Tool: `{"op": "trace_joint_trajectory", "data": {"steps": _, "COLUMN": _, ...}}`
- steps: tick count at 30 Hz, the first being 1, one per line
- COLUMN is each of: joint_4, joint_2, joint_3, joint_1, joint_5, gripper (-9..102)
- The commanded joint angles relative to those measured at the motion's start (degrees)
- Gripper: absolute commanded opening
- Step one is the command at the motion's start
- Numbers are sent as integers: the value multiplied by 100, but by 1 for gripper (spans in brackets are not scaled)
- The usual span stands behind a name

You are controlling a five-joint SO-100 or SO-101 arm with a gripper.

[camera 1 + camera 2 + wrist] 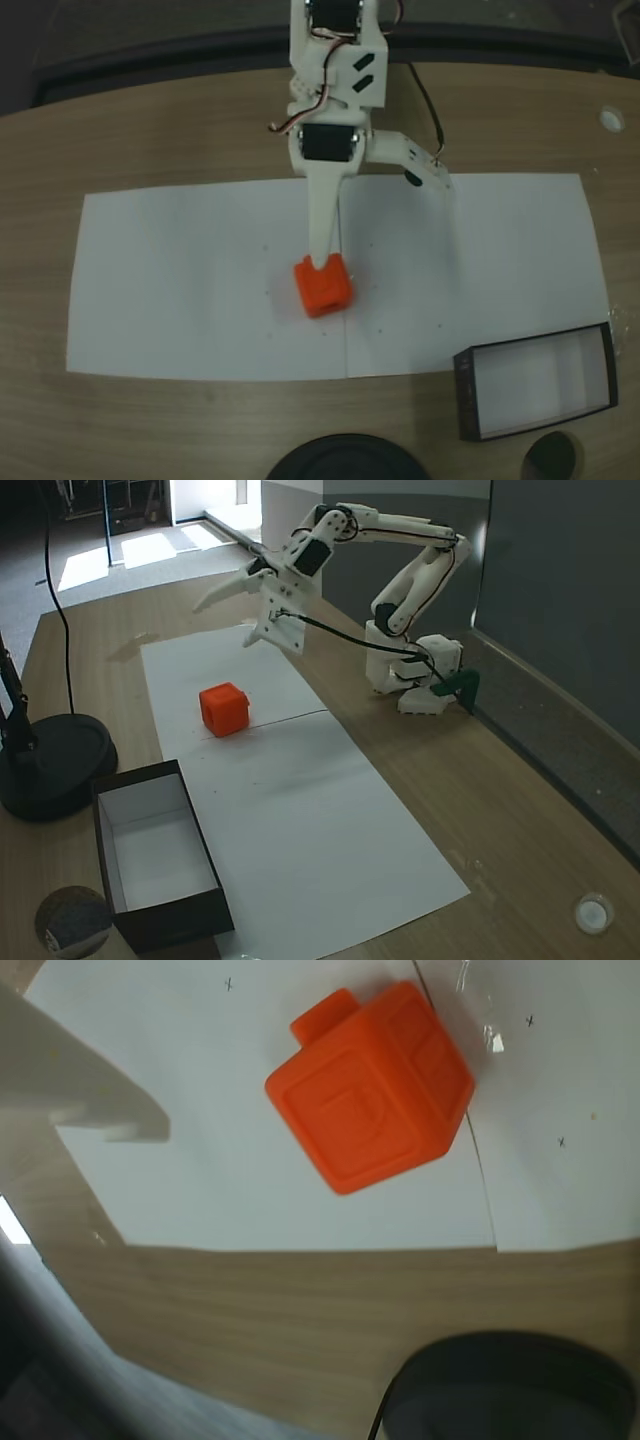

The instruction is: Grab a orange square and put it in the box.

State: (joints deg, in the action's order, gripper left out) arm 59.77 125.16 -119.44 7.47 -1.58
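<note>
Black-walled box: shallow rectangular box (150,860) with thin dark walls and a white floor, closest to the camera in a fixed view, with nothing in it that I can see. Sits half on the paper, half on bare wood.
Round stuff nearby: small dark round disc (72,920) just beside the box's near corner, and a black round base (50,765) with a thin pole rising from it, a bit further back on the left.
Paper: long white sheet of paper (300,810) laid flat on the wooden tabletop (480,810), looks like two pieces butted together at a seam, tiny marks dotted on it.
Orange square: small bright orange-red plastic cube-like block (224,709) sitting on the paper right by that seam, well apart from the box. Wrist view shows the orange square (375,1100) up close, small raised tab poking out of one side, nothing touching it.
Gripper: white plastic two-finger gripper (232,612) up in the air beyond the cube, not in contact with it. Fingers are spread wide, holding nothing. In a fixed view from above, one long finger (323,215) points down at the orange square (323,285) and its tip overlaps the cube's top edge, but that's just the angle.
Arm: white jointed robot arm (410,570) arching back to its base (415,675) at the far edge of the tabletop, black cable trailing off it.
Far corner: small white round cap thing (593,914) off the paper.
</note>
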Motion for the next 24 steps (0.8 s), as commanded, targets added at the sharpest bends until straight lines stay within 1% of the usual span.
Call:
{"op": "trace_joint_trajectory", "data": {"steps": 1, "joint_4": 431, "joint_2": -1688, "joint_3": 1450, "joint_1": 0, "joint_5": -316, "gripper": 36}}
{"op": "trace_joint_trajectory", "data": {"steps": 5, "joint_4": 1433, "joint_2": -2883, "joint_3": 2496, "joint_1": 35, "joint_5": -501, "gripper": 36}}
{"op": "trace_joint_trajectory", "data": {"steps": 7, "joint_4": 1714, "joint_2": -3173, "joint_3": 2786, "joint_1": 26, "joint_5": -501, "gripper": 36}}
{"op": "trace_joint_trajectory", "data": {"steps": 21, "joint_4": 1679, "joint_2": -3990, "joint_3": 2979, "joint_1": -18, "joint_5": -501, "gripper": 36}}
{"op": "trace_joint_trajectory", "data": {"steps": 24, "joint_4": 1503, "joint_2": -4166, "joint_3": 2918, "joint_1": -18, "joint_5": -501, "gripper": 36}}
